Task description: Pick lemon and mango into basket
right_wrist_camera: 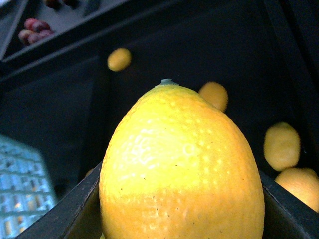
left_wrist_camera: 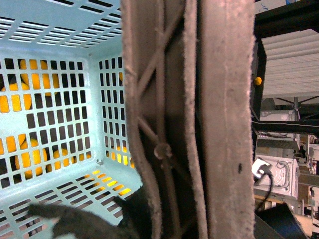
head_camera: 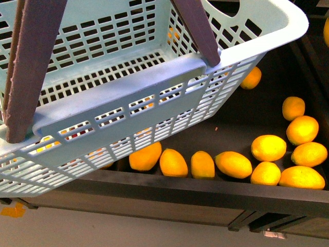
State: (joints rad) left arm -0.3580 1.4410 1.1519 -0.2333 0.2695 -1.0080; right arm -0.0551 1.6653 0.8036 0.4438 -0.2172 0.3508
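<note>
The light teal basket (head_camera: 154, 82) hangs tilted in the air over the left of a dark fruit bin, and I see nothing inside it. My left gripper (left_wrist_camera: 164, 219) is shut on its brown hoop handle (left_wrist_camera: 199, 119); only dark finger parts show low in the left wrist view, beside the basket's slotted wall (left_wrist_camera: 60, 99). My right gripper (right_wrist_camera: 182, 219) is shut on the lemon (right_wrist_camera: 179, 159), which fills the right wrist view between two black fingers (right_wrist_camera: 65, 211). Deeper orange elongated fruits that look like mangoes (head_camera: 145, 156) lie in the bin under the basket's edge. Neither gripper shows in the front view.
Several loose lemons (head_camera: 268, 147) lie in the right part of the bin, behind its dark front rim (head_camera: 180, 188). A corner of the basket (right_wrist_camera: 20, 189) shows in the right wrist view. Dark red fruits (right_wrist_camera: 32, 32) lie in a farther compartment.
</note>
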